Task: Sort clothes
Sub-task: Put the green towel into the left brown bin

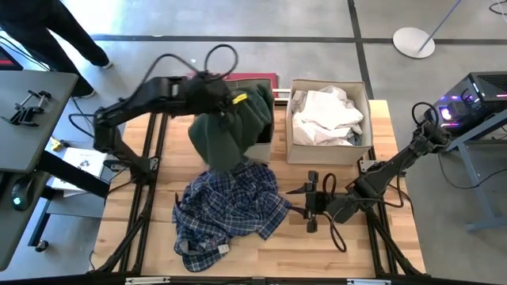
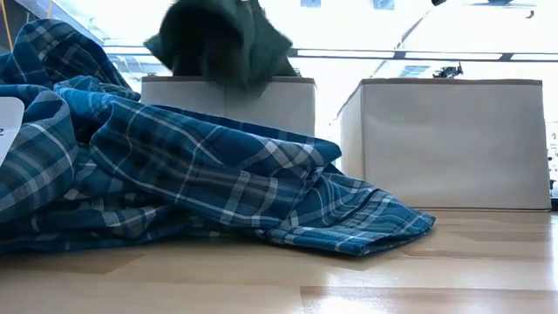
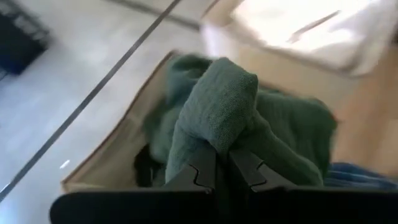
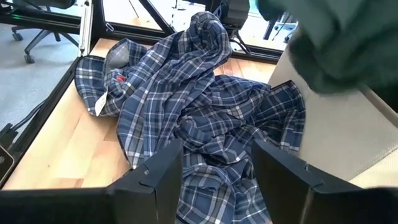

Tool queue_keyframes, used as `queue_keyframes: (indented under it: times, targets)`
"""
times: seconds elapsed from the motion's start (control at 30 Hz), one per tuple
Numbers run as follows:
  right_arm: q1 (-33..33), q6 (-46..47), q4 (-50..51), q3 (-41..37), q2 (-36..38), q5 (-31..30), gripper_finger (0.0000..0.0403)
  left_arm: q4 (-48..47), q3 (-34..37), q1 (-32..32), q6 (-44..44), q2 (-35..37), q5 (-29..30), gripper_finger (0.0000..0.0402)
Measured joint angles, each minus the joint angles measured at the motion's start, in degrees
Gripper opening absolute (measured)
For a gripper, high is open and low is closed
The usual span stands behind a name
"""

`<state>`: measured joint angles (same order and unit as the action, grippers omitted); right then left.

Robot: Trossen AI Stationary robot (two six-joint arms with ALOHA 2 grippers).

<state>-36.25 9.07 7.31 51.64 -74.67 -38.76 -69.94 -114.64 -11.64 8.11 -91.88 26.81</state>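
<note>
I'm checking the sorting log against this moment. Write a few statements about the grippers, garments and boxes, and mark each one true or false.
1. The left gripper is shut on the dark green garment. True.
2. The blue plaid shirt lies inside the right fabric box. False: it lies crumpled on the wooden table, in front of the boxes.
3. The right fabric box holds white and pale clothes. True.
4. The right gripper is shut on the plaid shirt. False: it is open and holds nothing, beside the shirt.
5. The green garment hangs partly over the left fabric box. True.
</note>
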Motion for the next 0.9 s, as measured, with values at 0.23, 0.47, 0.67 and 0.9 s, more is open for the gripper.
queue_keyframes:
  times: [0.23,0.47,0.67,0.9]
  targets:
    - [-0.2,1.2,0.4,0.0,0.0,0.0,0.0179,10.4,10.4,-9.1,-1.1,-5.1,1.8,0.002]
    - [-0.2,1.0,1.7,0.0,0.0,0.0,0.0179,25.3,20.4,-15.9,-0.1,-11.5,-15.3,0.0117]
    - [-0.2,1.7,1.9,0.0,0.0,0.0,0.0179,24.6,23.0,-16.9,-0.4,-19.1,-16.8,0.0147]
    - [-0.2,2.5,2.7,0.0,0.0,0.0,0.0179,19.3,20.8,-16.6,-3.7,-19.7,-11.7,0.0126]
